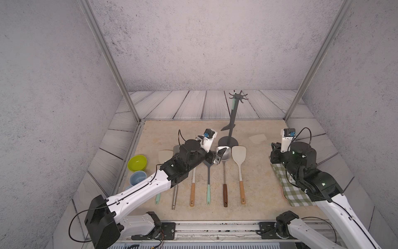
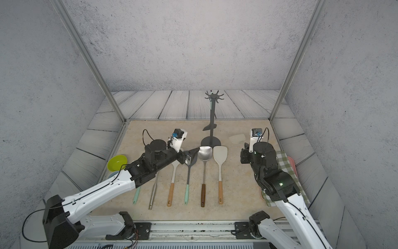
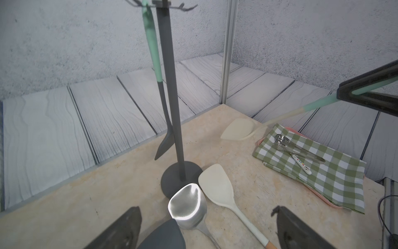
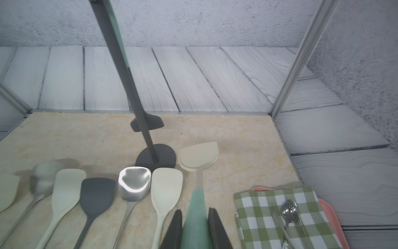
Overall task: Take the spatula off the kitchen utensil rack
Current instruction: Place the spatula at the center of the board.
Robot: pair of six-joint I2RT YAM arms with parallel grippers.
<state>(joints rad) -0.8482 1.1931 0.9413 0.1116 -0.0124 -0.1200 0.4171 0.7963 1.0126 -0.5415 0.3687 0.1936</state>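
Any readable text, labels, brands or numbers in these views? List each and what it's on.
No text can be read in any view.
Small spoon on the green checked cloth: coloured marks on its white handle, possibly letters, too blurred to read.
Kitchen utensil rack: no marking visible.

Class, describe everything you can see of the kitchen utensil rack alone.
The kitchen utensil rack is a dark grey, metal-looking stand: round flat base, thin pole, star-shaped crown of hooks. It stands upright near the back of the tan tabletop. One spatula, mint handle and grey blade, hangs from a hook beside the pole. A steel spatula's head lies at the base rim.
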